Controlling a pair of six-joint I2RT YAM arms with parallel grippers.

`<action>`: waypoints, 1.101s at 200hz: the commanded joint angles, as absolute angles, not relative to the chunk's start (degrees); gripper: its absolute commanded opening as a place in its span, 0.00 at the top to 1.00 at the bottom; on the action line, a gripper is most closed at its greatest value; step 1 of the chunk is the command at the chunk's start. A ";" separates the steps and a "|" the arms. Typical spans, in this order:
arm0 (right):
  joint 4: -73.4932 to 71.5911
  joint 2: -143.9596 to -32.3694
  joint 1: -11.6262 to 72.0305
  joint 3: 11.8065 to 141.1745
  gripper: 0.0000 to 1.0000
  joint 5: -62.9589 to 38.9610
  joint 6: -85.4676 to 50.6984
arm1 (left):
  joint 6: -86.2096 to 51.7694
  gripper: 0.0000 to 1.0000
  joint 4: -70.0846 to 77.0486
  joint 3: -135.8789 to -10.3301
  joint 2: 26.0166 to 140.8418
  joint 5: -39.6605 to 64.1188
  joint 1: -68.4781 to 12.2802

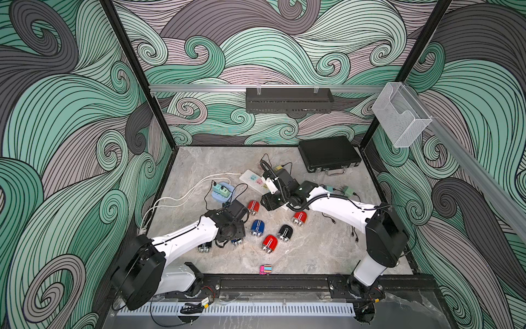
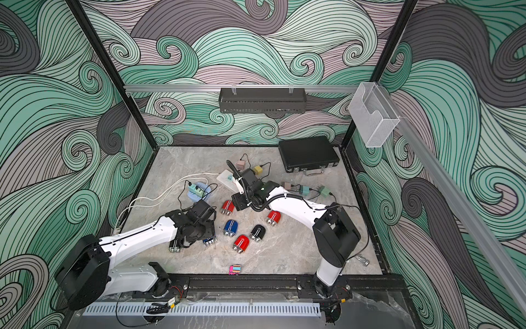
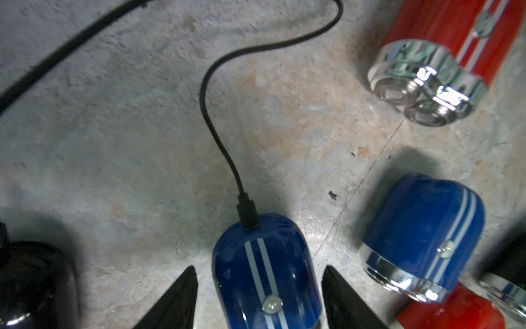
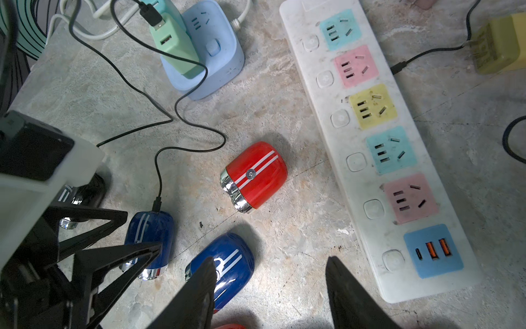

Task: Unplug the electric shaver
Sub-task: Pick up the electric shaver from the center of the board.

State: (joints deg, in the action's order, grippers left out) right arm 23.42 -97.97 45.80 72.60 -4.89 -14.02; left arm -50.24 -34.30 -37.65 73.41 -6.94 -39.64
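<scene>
The blue, white-striped electric shaver (image 3: pixel 267 284) lies toward the front edge of the bench (image 1: pixel 327 256), left of centre. Your left gripper (image 3: pixel 259 267) straddles it, jaws part open, holding nothing. Close on the body, then have the right gripper (image 4: pixel 270 260), jaws also apart and empty, pull the black plug (image 3: pixel 247 212) straight out.
</scene>
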 commanded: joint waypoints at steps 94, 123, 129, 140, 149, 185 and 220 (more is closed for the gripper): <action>21.96 -99.43 46.23 71.59 0.38 -5.20 -15.82 | -53.09 0.32 -42.01 -41.38 77.92 -14.63 -43.95; 22.05 -99.67 46.32 71.41 0.39 -5.10 -16.00 | -53.00 0.33 -40.74 -41.33 79.05 -14.07 -44.27; 22.00 -99.67 46.32 71.37 0.38 -4.89 -16.00 | -53.00 0.33 -40.41 -41.32 79.31 -13.96 -44.34; 21.98 -99.71 46.29 71.20 0.38 -4.75 -15.98 | -53.09 0.33 -39.68 -41.09 79.70 -13.78 -44.38; 21.97 -99.78 46.33 71.10 0.38 -4.70 -16.08 | -53.30 0.33 -38.93 -40.81 80.08 -13.59 -44.47; 21.49 -99.59 46.32 70.34 0.39 -4.99 -16.43 | -54.19 0.33 -37.20 -39.57 80.91 -12.95 -45.18; 21.58 -99.70 46.32 69.88 0.39 -4.79 -16.35 | -55.43 0.34 -36.13 -37.88 80.88 -12.92 -45.26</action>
State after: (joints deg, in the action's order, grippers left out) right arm 21.96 -98.72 46.06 70.54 -4.99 -15.66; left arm -53.84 -36.21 -38.83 80.53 -12.38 -44.82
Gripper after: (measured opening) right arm 0.609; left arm 0.663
